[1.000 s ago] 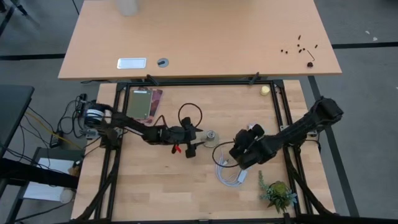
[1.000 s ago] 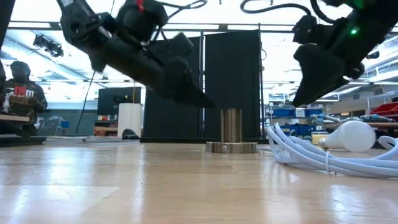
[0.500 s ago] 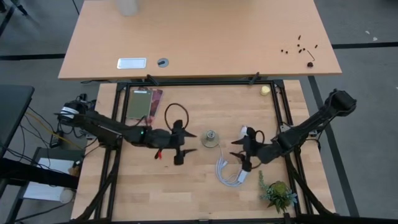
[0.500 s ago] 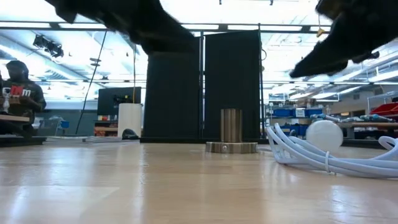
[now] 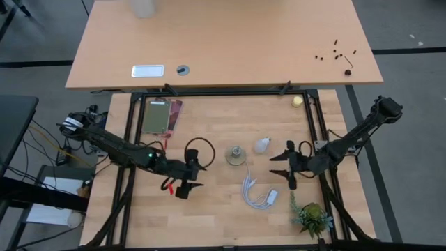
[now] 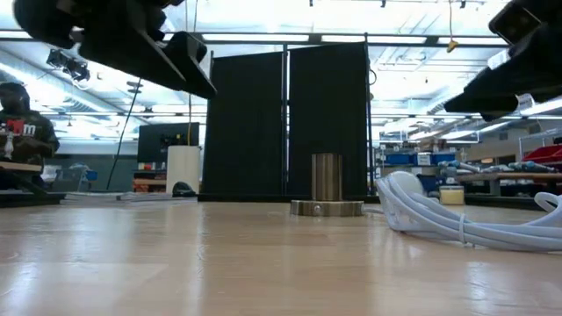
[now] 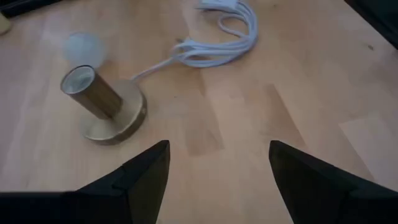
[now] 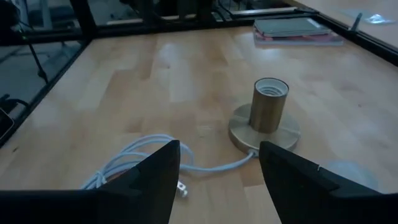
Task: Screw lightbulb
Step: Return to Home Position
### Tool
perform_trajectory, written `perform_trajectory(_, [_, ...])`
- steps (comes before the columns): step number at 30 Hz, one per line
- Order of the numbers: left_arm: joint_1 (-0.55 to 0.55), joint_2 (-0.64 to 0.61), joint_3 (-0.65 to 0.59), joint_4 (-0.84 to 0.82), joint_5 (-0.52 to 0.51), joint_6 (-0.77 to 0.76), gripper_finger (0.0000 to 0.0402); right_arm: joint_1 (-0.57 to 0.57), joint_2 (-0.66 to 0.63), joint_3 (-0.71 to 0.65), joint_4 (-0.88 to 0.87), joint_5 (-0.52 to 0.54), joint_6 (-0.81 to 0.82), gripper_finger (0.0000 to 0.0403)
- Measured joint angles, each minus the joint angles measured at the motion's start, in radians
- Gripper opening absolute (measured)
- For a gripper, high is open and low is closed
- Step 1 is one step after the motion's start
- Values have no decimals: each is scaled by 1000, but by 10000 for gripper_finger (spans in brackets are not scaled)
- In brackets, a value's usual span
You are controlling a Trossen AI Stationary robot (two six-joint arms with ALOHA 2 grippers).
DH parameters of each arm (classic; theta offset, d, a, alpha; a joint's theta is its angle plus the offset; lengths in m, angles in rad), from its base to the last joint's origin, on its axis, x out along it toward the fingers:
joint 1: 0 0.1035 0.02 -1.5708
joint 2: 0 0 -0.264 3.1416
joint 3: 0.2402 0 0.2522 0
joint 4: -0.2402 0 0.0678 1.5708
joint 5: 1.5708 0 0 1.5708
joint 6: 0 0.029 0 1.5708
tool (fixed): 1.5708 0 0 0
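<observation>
- Your lightbulb (image 5: 262,145) lies on the tabletop (image 5: 209,118), just beside the socket (image 5: 236,155).
- Your left gripper (image 5: 197,177) and right gripper (image 5: 279,167) hover with fingers spread wide, holding nothing.

Robotics lab/workshop: black partition panels (image 6: 255,123), blue-bin shelving (image 6: 401,160), ceiling strip lights (image 6: 263,38), person (image 6: 19,132) in bkgd, black-framed wood rig table (image 5: 209,216).

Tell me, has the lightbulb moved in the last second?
Yes. In the low view the lightbulb has rolled left, nearer the brass socket, which stands fixed.
</observation>
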Motion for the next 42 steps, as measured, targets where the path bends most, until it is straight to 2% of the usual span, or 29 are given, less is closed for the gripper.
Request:
perform_trajectory(4, [-25, -12, -30, 8, 29, 29, 278, 10, -98, -51, 3, 2, 0, 229])
perform_trajectory(8, [-32, -64, -146, 166, 203, 81, 278, 11, -190, -100, -1, 1, -15, 229])
perform_trajectory(10, [-32, -109, -220, 225, 248, 75, 278, 16, -237, -121, -5, -2, -28, 229])
perform_trajectory(15, [-32, -280, -397, 247, 224, -36, 278, 36, -331, -158, -67, -18, -37, 229])
perform_trajectory(21, [-34, -490, -533, 217, 220, -126, 278, 39, -384, -164, -154, -14, 72, 229])
perform_trajectory(24, [-34, -555, -565, 207, 221, -137, 278, 40, -387, -164, -148, -22, 128, 229])
perform_trajectory(28, [-34, -596, -581, 172, 224, -161, 278, 30, -383, -164, -152, -19, 102, 229])
perform_trajectory(42, [-34, -585, -583, 208, 205, -186, 278, 26, -376, -163, -139, -37, 87, 231])
